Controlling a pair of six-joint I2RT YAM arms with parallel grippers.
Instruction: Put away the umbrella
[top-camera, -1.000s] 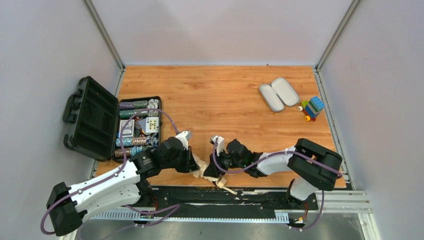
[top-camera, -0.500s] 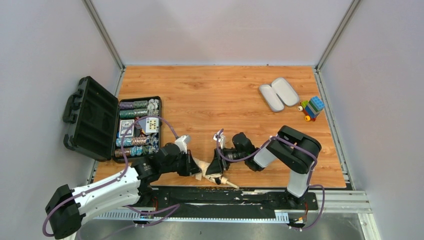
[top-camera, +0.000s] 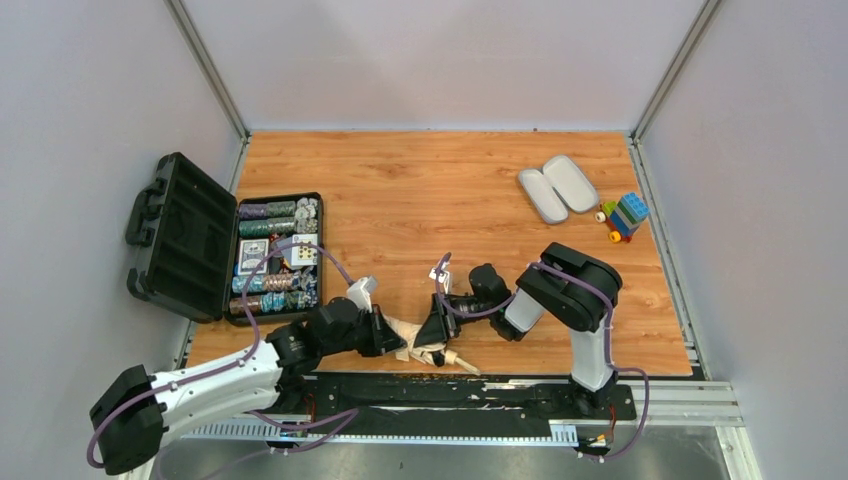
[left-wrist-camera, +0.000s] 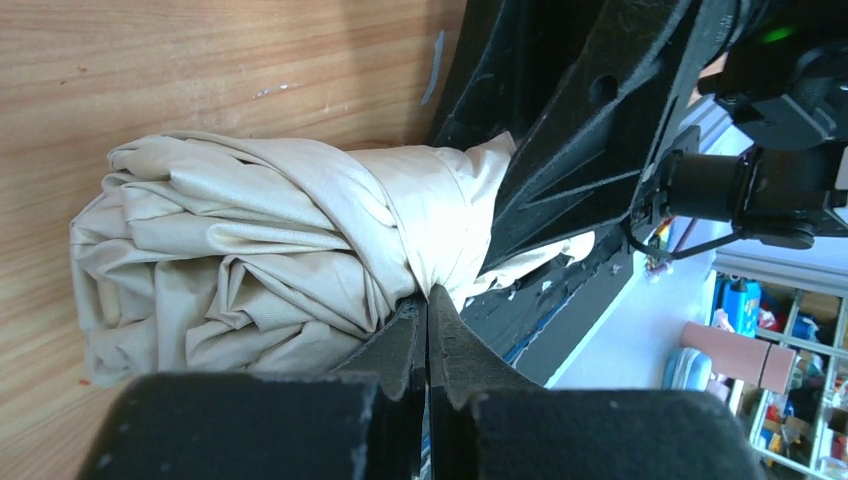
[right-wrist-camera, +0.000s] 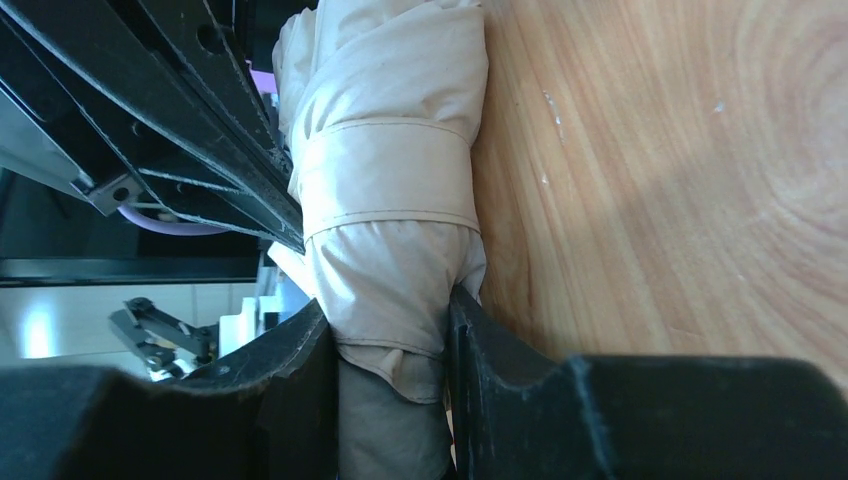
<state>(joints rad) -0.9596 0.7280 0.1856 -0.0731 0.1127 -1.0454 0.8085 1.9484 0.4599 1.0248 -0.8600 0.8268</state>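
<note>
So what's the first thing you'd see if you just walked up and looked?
The beige folded umbrella, bundled up at the near edge of the wooden table. The right gripper is clamped around it, and the left gripper is shut with its tip against the fabric. After that, the open black poker chip case on the left side and the colourful toy blocks at the far right.

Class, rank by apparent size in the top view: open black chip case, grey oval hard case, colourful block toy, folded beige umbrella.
1. open black chip case
2. grey oval hard case
3. folded beige umbrella and colourful block toy: unsure, the umbrella is partly hidden.
</note>
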